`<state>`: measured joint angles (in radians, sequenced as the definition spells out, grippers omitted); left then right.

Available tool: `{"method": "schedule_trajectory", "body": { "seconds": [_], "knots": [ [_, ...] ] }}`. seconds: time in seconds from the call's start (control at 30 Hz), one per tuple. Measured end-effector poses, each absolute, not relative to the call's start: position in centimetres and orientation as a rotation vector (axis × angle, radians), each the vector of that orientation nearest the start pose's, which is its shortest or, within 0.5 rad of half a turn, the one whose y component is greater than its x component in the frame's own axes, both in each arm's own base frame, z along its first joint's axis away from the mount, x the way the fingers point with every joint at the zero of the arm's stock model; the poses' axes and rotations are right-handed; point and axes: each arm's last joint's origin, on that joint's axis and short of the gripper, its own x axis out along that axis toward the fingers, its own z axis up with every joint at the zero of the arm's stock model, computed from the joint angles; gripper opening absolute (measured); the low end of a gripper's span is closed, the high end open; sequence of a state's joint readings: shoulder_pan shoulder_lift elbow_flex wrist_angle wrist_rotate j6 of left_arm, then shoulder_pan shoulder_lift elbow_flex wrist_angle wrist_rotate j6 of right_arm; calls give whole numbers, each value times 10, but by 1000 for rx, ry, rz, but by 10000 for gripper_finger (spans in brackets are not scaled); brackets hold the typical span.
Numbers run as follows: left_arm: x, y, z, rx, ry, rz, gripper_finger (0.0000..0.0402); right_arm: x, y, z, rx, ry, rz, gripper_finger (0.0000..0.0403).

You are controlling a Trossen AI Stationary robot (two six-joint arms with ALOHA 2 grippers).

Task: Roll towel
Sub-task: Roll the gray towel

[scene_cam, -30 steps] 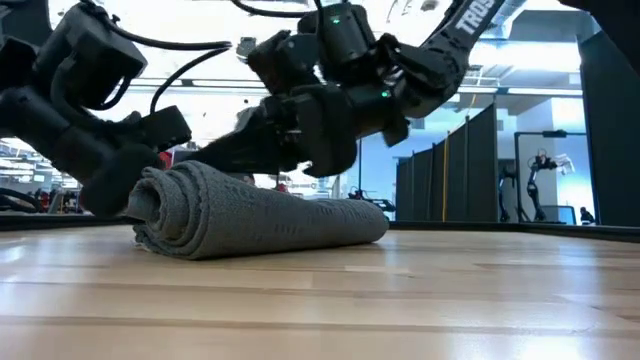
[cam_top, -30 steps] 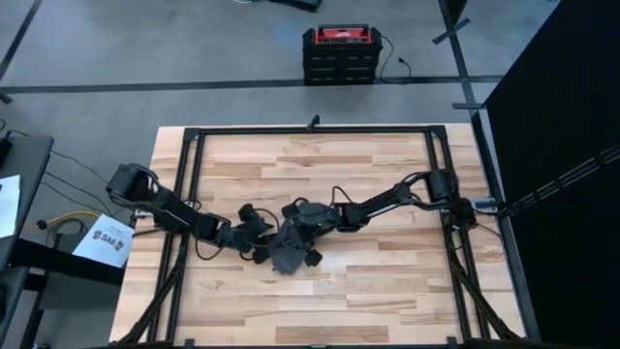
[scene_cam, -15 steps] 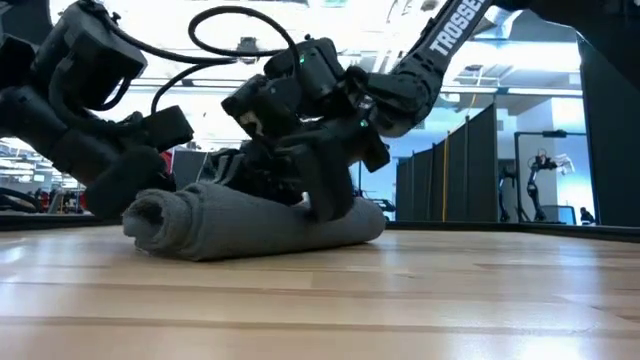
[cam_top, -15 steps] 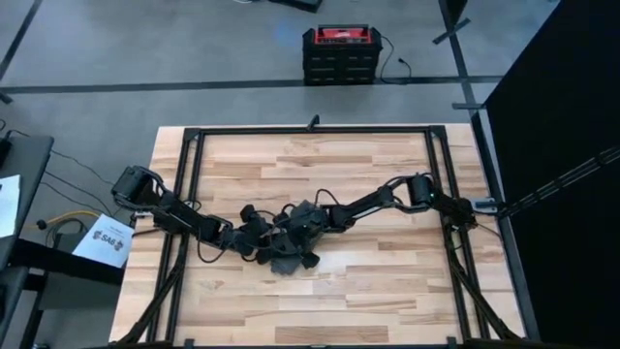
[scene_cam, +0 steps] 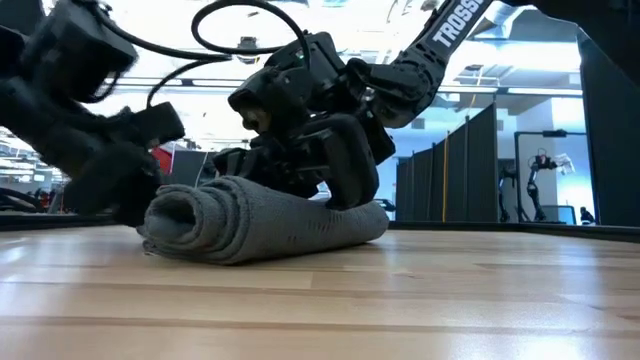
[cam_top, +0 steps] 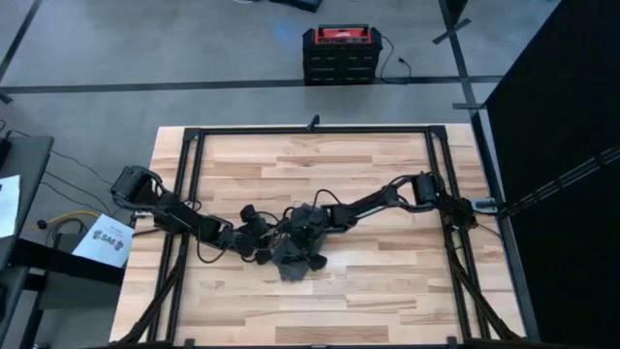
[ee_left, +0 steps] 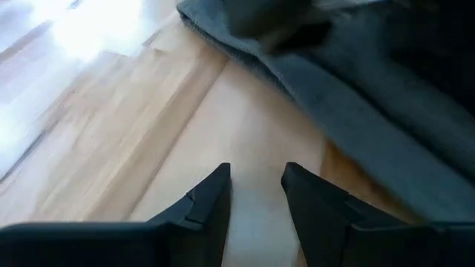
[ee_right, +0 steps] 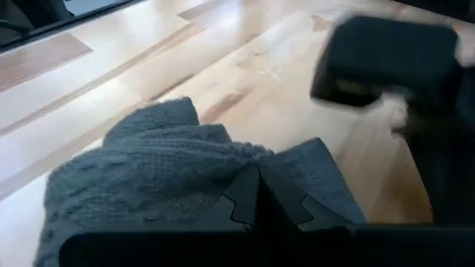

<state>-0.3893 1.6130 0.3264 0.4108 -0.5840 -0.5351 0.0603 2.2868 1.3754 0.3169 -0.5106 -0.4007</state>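
The towel (scene_cam: 262, 217) lay as a thick grey roll on the wooden table (cam_top: 387, 291), near its middle, with both arms meeting over it. In the low view its spiral end faced the camera on one side, and the other end tapered flat, so I judged the rolling to be almost finished, with perhaps only tidying left.

The right gripper (ee_right: 257, 194) rested on top of the roll. Its two fingers were pressed together with no gap, and the cloth was under and ahead of the fingertips, not between them. This looked like a pushing or pressing pose, probably to keep the roll tight so it would not open again.

The left gripper (ee_left: 256, 194) was low over bare wood, with a narrow gap between its fingers and nothing in that gap. The towel's edge lay just ahead of the fingertips and to one side, apart from them. It seemed placed there to block or guide that end of the roll.

In the high view the wrists covered most of the towel. In the low view the left arm was blurred, so I could not tell whether it touched the cloth.
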Motion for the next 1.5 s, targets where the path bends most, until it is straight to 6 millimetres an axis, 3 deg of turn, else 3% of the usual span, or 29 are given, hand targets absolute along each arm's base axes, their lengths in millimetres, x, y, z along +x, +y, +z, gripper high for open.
{"method": "schedule_trajectory", "body": {
  "seconds": [0.27,0.67,1.07,1.5],
  "knots": [
    [192,-92,111,-211,602,237,118,466,40,94,-239,476,645,0],
    [208,-105,79,-246,521,270,118,467,40,94,-248,482,615,0],
    [214,-115,104,-224,529,234,118,466,40,93,-244,500,615,0],
    [223,-120,93,-202,563,255,118,465,40,92,-248,514,601,0]
  ]
}}
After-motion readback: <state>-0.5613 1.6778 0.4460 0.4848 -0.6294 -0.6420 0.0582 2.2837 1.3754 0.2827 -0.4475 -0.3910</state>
